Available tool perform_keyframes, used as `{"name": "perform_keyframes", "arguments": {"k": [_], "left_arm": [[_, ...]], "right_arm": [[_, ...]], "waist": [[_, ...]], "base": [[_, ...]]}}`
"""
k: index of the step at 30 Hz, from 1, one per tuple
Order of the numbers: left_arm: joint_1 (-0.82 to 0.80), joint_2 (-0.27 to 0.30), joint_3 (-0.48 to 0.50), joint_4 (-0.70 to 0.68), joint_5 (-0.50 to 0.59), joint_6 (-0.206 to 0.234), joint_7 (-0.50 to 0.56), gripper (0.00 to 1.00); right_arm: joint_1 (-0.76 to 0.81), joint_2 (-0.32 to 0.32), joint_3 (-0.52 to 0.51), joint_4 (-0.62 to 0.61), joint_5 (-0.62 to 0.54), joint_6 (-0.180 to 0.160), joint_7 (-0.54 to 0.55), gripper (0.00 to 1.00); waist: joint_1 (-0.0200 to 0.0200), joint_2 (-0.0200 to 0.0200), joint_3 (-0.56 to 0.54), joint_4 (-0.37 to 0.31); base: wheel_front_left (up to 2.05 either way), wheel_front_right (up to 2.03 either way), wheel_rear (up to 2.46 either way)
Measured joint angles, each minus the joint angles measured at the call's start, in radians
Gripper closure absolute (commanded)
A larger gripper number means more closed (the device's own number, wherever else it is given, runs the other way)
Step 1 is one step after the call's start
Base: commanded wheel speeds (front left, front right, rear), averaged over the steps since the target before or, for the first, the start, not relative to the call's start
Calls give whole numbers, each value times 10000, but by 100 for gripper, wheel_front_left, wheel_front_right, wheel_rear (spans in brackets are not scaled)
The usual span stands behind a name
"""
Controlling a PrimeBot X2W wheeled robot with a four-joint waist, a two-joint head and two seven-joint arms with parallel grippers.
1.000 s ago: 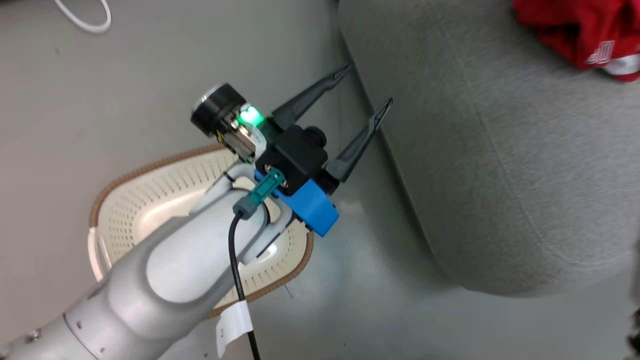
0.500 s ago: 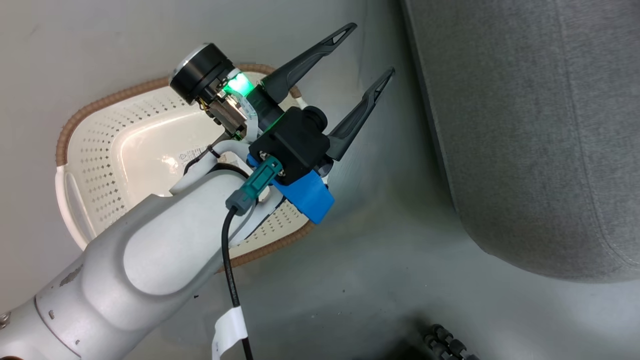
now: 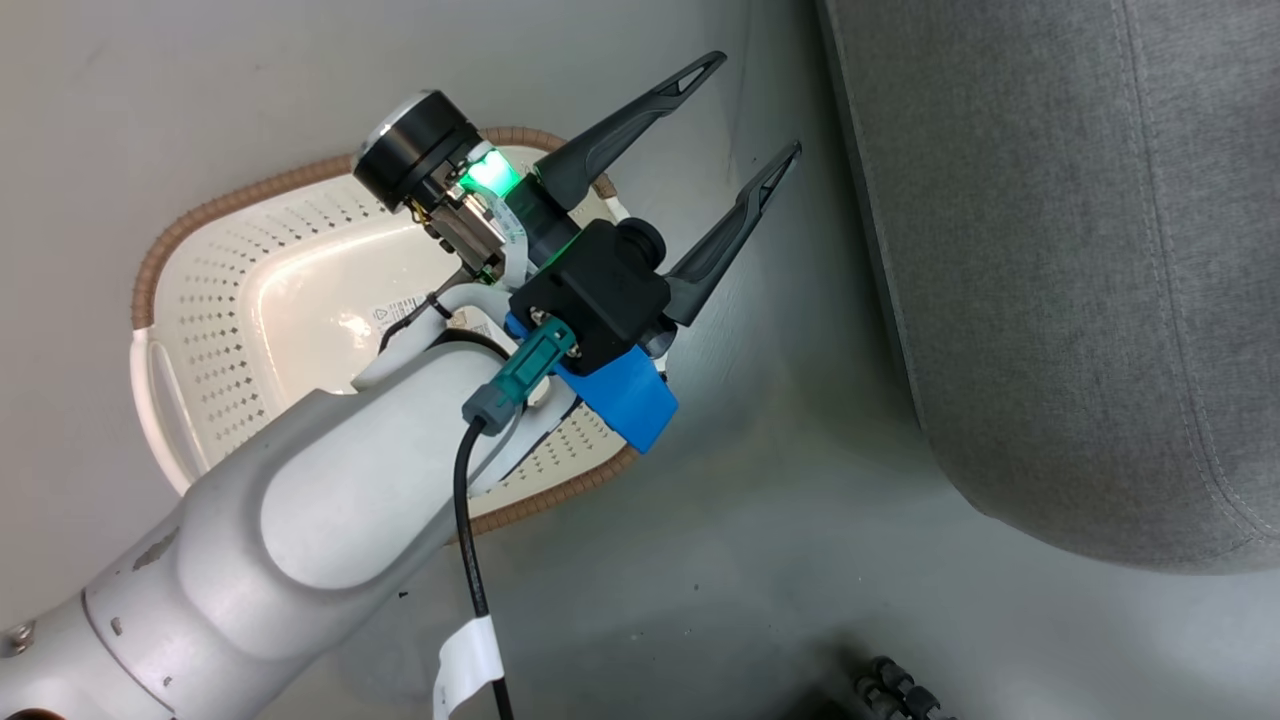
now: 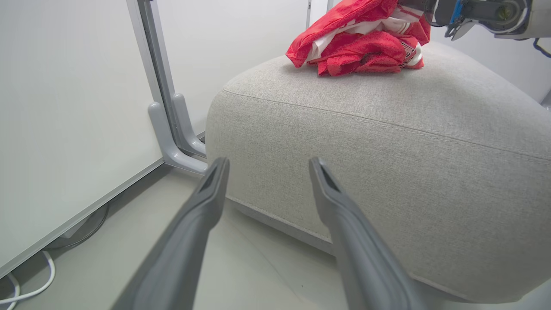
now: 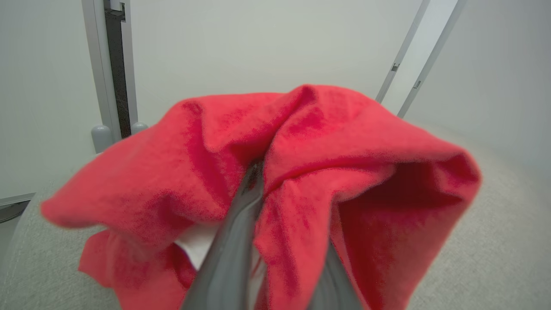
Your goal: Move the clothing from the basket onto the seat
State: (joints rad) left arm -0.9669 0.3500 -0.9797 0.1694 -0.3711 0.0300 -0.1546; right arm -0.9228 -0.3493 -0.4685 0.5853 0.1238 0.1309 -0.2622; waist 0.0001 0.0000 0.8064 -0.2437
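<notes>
**Left hand wide and empty, right hand buried in red**

Left hand [image 3: 755, 106] first: fingers spread wide, nothing between them, touching nothing. From the head camera it hangs over the basket's [image 3: 200, 330] seat-side corner, with its fingertips out above the bare floor [image 3: 780, 560]. Under the forearm the basket's pale bottom and paper label [image 3: 400, 312] show.

Over to the right hand [image 5: 258, 172]. Its fingers run up into a fold of the clothing [image 5: 344, 142] and begin to open in it, tips hidden by the cloth. The red fabric tents over them, with the seat [image 5: 495, 258] grey below.

The left wrist camera gives the full picture: the clothing [image 4: 361, 47] sits bunched on top of the seat [image 4: 387, 142], white trim showing, and the right hand [image 4: 434, 10] comes in at its top edge.

Now room to move. A strip of floor runs between the basket's brown rim and the seat's [image 3: 1080, 250] rounded edge, and they stand apart. Ahead of the left hand [image 4: 267, 161] is the seat's stitched front corner. Off to its left are a grey post [image 4: 163, 107] and a white wall, with a white cable [image 4: 26, 292] lying on the floor by the wall.
</notes>
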Motion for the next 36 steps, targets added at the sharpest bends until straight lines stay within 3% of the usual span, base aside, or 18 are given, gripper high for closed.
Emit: {"name": "perform_keyframes", "arguments": {"k": [1, 7, 18, 26, 36], "left_arm": [[1, -29, -13, 40, -31, 0, -48, 0], [243, -268, -15, 385, -242, 56, -456, 0], [1634, -593, 692, 1202, -957, 326, -1045, 0], [3486, -673, 2807, 397, -744, 520, -1072, 0], [5818, -1285, 5793, -412, 410, 295, -1083, 0]], "right_arm": [[86, 6, 4, -73, -2, 0, 0, 0], [1458, 203, -104, -815, -117, 0, 0, 0], [4605, 1225, 125, -3173, -391, -2, 0, 0], [5879, 1707, 1689, -4265, -435, 0, 0, 0], [7218, 2190, 2915, -4978, -343, 0, 0, 0]], "waist": [[0, 0, -58, 10], [0, 0, -613, 129], [-1, 0, -2436, 423], [-2, 0, -4038, 627], [-3, 1, -5725, 1368]], "base": [[0, 0, 0], [0, 0, 0], [0, 0, 0], [0, 0, 0], [0, 0, 0]]}}
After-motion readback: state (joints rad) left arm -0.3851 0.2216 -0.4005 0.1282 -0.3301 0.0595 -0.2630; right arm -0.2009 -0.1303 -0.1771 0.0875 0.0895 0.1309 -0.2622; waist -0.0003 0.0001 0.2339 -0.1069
